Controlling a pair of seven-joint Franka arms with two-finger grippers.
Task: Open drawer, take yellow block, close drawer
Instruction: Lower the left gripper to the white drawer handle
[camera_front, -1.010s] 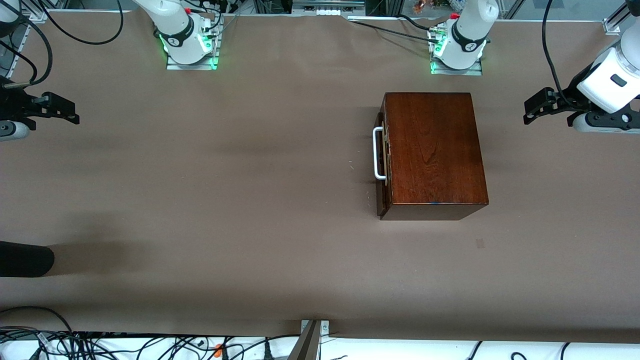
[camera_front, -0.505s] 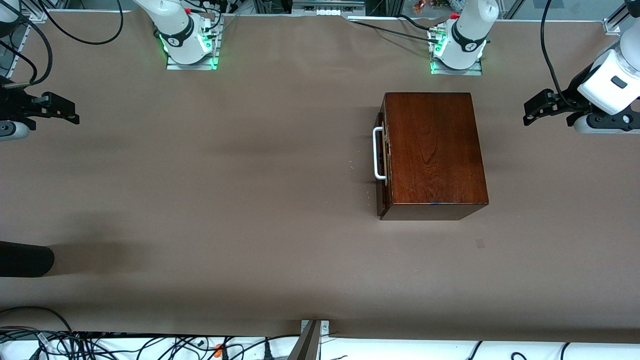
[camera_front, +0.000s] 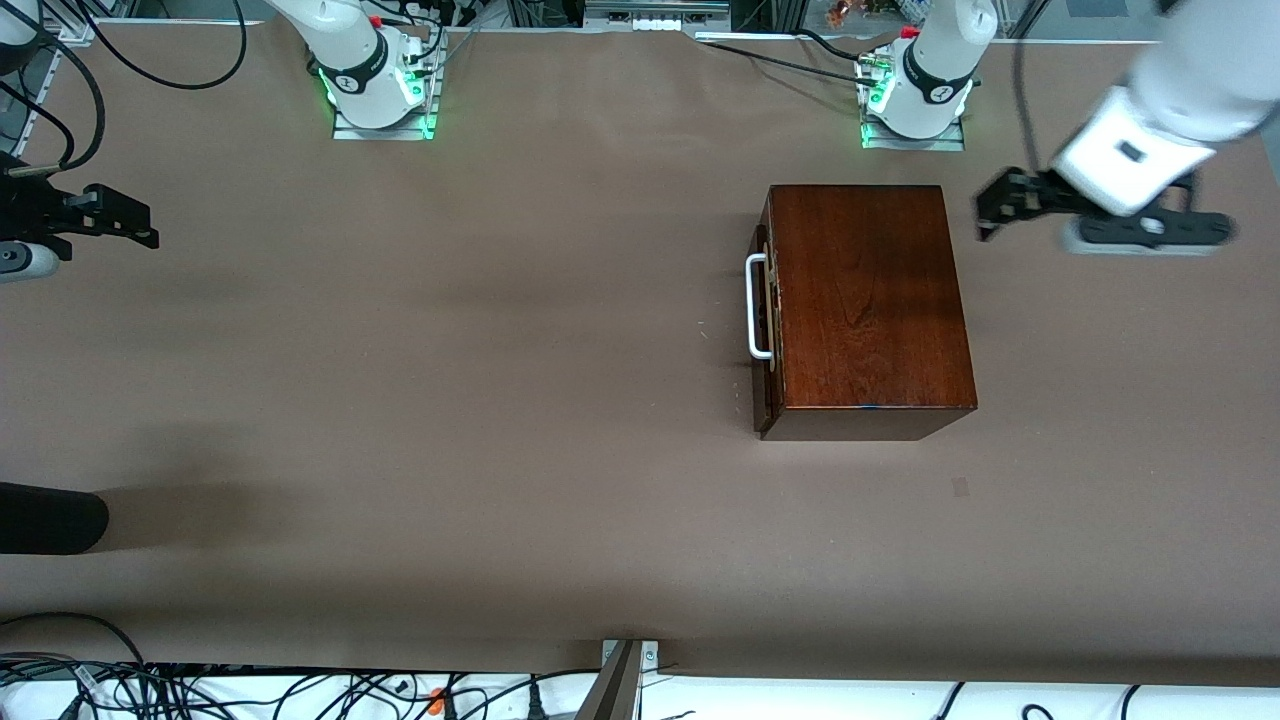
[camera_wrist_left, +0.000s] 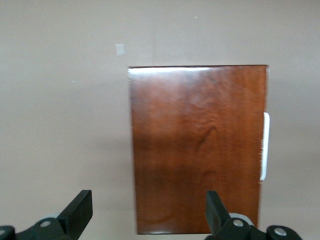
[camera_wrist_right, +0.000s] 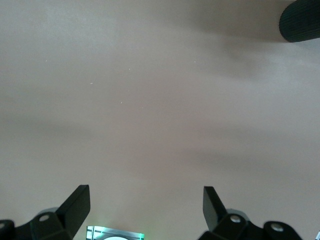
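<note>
The dark reddish-brown wooden box (camera_front: 865, 305) stands on the table near the left arm's base. Its drawer (camera_front: 763, 390) is closed, its white bar handle (camera_front: 756, 306) facing the right arm's end of the table. The box (camera_wrist_left: 197, 150) and handle (camera_wrist_left: 264, 146) also show in the left wrist view. My left gripper (camera_front: 990, 210) is open and empty, in the air beside the box's edge at the left arm's end; in its wrist view (camera_wrist_left: 147, 212) it looks down on the box top. My right gripper (camera_front: 140, 225) (camera_wrist_right: 145, 205) is open and empty, waiting at the right arm's end. The yellow block is hidden.
A black rounded object (camera_front: 50, 518) lies at the table edge at the right arm's end, nearer the front camera; it also shows in the right wrist view (camera_wrist_right: 300, 20). Brown table surface (camera_front: 450, 350) spreads between the box and the right gripper. Cables run along the table edges.
My left arm has swung in from the table's end toward the box. The right arm, box and drawer have not moved.
</note>
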